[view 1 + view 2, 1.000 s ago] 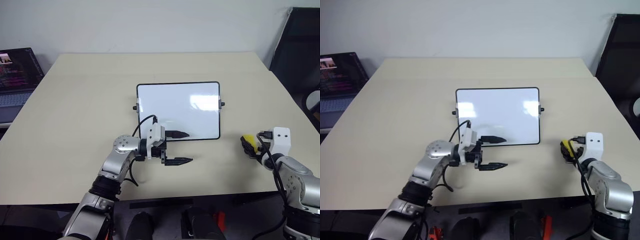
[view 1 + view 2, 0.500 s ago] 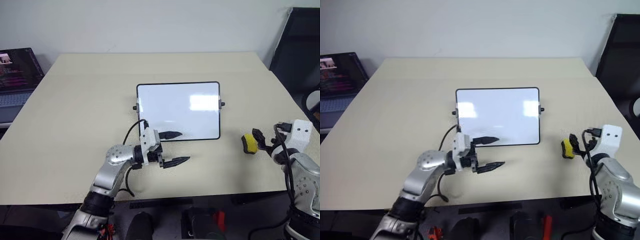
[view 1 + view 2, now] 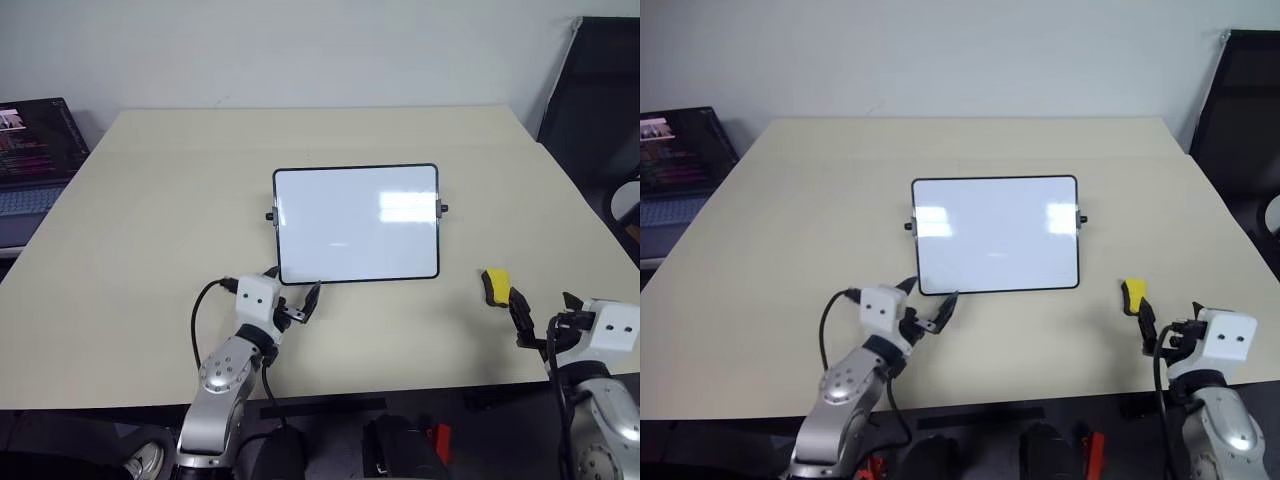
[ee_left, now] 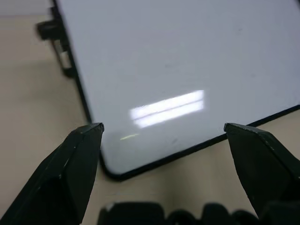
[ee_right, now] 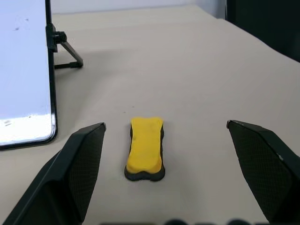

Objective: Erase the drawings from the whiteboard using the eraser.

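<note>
Beige table (image 3: 150, 200) holds the whiteboard (image 3: 357, 223) in the middle, wiped clean as far as I see. My eraser (image 3: 495, 287) lies at its 4 o'clock, let go. Both my left gripper (image 3: 298, 308) and right gripper (image 5: 164, 154) have jaws spread, empty. I think I should check for leftover marks.

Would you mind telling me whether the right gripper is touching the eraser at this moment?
Apart. In the right wrist view the eraser lies alone on the table, bare tabletop separating it from both open fingers of the right gripper.
</note>
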Controlling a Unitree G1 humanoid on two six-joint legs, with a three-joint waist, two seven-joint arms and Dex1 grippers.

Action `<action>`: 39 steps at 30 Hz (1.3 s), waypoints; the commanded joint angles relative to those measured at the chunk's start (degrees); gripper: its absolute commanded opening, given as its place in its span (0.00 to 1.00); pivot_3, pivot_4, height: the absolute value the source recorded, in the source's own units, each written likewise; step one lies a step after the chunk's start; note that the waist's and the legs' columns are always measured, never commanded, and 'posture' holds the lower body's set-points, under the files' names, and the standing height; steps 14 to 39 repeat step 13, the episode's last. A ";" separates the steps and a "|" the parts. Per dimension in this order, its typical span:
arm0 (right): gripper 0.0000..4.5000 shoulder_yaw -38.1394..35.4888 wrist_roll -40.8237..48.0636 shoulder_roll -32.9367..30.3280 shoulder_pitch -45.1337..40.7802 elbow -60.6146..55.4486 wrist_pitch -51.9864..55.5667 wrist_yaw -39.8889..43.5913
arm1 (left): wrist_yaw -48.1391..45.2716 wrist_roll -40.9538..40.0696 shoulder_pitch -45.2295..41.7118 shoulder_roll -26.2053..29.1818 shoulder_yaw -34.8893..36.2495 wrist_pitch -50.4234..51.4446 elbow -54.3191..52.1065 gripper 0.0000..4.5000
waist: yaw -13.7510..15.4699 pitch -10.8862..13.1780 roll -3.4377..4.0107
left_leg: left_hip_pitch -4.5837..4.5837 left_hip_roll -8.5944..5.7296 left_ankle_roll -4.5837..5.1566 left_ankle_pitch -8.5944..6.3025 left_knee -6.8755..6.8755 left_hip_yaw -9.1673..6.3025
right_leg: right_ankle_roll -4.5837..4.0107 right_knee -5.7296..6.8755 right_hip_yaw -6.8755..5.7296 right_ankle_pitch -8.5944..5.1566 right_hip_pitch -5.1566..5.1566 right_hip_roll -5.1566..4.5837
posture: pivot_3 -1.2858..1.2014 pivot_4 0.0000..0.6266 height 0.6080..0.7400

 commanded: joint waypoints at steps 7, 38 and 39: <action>1.00 6.38 -6.50 3.67 6.69 5.68 -17.64 -1.46 | 9.76 6.02 7.20 -3.26 -0.07 -8.45 -5.47 1.00 | 0.09 -0.02 -0.04 | -0.04 0.00 -0.02 -0.01 -0.02 0.00 | -0.02 -0.08 0.01 -0.02 -0.02 -0.08 | 0.52 0.24 1.00; 1.00 7.48 -8.80 2.39 3.65 17.15 -25.06 -1.29 | 10.96 7.03 8.42 -4.19 -1.97 -9.65 -5.78 1.00 | 0.07 -0.02 -0.06 | -0.04 -0.02 -0.02 -0.01 -0.01 0.00 | -0.04 -0.12 0.03 -0.03 -0.04 -0.14 | 0.52 0.24 1.00; 1.00 7.48 -8.80 2.39 3.65 17.15 -25.06 -1.29 | 10.96 7.03 8.42 -4.19 -1.97 -9.65 -5.78 1.00 | 0.07 -0.02 -0.06 | -0.04 -0.02 -0.02 -0.01 -0.01 0.00 | -0.04 -0.12 0.03 -0.03 -0.04 -0.14 | 0.52 0.24 1.00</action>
